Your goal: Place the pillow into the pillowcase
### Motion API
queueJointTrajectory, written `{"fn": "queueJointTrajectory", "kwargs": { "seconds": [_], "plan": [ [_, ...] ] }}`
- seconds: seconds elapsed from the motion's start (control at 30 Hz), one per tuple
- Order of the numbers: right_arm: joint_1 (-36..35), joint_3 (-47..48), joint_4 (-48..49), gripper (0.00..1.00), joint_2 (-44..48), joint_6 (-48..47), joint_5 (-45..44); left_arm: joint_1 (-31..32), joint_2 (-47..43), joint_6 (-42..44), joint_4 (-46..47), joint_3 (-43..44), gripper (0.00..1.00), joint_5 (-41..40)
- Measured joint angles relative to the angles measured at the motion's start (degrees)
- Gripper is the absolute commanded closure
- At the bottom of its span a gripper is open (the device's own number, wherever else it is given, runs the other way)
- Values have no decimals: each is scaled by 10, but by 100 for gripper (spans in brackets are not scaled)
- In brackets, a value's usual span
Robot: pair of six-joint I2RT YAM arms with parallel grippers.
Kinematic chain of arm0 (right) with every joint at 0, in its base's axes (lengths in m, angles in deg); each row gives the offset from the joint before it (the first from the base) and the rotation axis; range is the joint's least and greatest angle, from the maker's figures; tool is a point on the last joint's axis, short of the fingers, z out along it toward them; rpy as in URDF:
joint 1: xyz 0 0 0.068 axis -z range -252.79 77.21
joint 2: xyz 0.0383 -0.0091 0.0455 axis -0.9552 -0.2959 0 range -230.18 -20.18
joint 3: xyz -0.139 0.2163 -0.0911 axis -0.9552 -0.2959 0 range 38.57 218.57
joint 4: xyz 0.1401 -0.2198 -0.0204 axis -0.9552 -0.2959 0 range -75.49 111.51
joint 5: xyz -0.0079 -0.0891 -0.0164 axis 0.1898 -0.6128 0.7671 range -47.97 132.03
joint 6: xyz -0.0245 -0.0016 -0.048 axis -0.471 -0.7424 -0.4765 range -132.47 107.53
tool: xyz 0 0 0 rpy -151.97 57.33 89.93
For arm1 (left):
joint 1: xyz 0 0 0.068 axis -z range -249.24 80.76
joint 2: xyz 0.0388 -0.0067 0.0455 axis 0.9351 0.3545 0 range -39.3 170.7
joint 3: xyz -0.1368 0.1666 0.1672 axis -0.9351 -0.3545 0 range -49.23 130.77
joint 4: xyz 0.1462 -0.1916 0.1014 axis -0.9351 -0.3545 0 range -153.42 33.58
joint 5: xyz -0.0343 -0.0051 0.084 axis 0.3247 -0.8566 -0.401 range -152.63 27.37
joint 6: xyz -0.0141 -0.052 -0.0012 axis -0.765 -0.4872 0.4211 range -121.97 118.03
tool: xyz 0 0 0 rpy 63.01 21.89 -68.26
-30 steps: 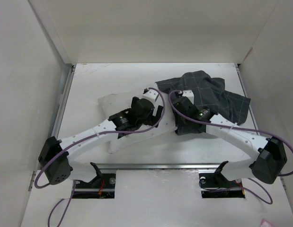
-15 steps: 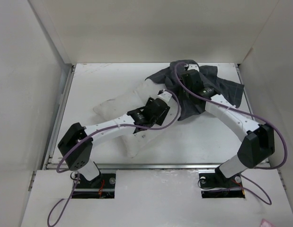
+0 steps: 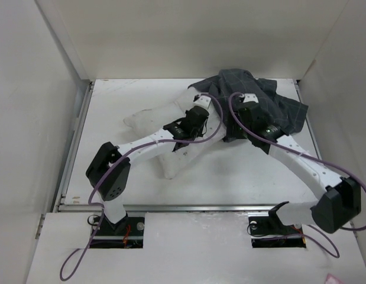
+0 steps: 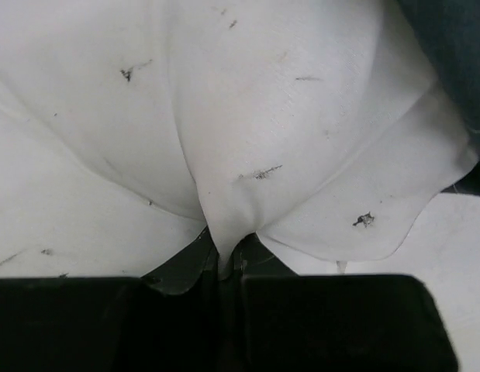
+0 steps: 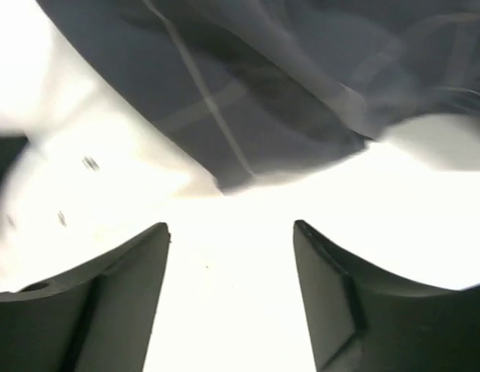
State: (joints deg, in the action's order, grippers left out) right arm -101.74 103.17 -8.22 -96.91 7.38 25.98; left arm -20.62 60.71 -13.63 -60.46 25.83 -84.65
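The white pillow (image 3: 150, 127) lies slantwise at mid-table, its far end reaching the pillowcase (image 3: 274, 103), a dark grid-lined cloth bunched at the back right. My left gripper (image 3: 198, 106) is at that far end and shut on a pinched fold of the pillow (image 4: 247, 116), which rises between its jaws. A dark strip of pillowcase (image 4: 457, 54) shows at the upper right of the left wrist view. My right gripper (image 3: 242, 112) is over the pillowcase's near-left edge. In its wrist view the right gripper (image 5: 230, 232) is open and empty, with the pillowcase (image 5: 286, 85) just ahead and the pillow (image 5: 84, 167) to the left.
White walls (image 3: 47, 89) enclose the table (image 3: 242, 177) on the left, back and right. A metal rail (image 3: 200, 207) runs along the near edge, with both arm bases below it. Purple cables loop over both wrists.
My left arm reached farther back along the pillow and its gripper shut on the pillow's fabric. My right gripper rose slightly, moved toward the back of the table and stands wider. The pillowcase bunched up at the back.
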Motion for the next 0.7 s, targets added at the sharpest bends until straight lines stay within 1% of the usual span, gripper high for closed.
{"fn": "queueJointTrajectory", "kwargs": {
  "seconds": [0.03,0.07,0.13,0.2,0.3,0.43,0.47,0.53,0.57,0.6,0.67,0.7],
  "plan": [
    [0,-13,-3,25,27,3,-10,-9,0,-3,4,0,100,2],
    [0,-15,-4,24,34,3,-12,-16,0,-5,8,0,100,5],
    [0,-20,-2,24,50,10,-22,-24,0,-10,14,0,100,10],
    [0,-21,5,24,43,14,-28,-29,-1,-12,17,0,100,16],
    [0,-21,22,24,1,16,-32,-30,-6,-13,17,0,100,24],
    [0,-21,48,24,-81,15,-34,-30,-18,-11,16,0,100,35],
    [0,-20,52,26,-101,15,-37,-30,-21,-10,16,0,100,37],
    [0,-14,54,48,-134,17,-48,-31,-24,-8,16,0,100,39],
    [0,-10,53,63,-146,21,-56,-33,-25,-6,16,0,100,40],
    [0,-5,52,81,-153,24,-66,-33,-26,-4,16,0,100,40],
    [0,3,52,98,-159,35,-90,-34,-28,2,15,0,100,43],
    [0,6,52,100,-159,40,-100,-34,-30,6,16,0,100,47]
  ]
}}
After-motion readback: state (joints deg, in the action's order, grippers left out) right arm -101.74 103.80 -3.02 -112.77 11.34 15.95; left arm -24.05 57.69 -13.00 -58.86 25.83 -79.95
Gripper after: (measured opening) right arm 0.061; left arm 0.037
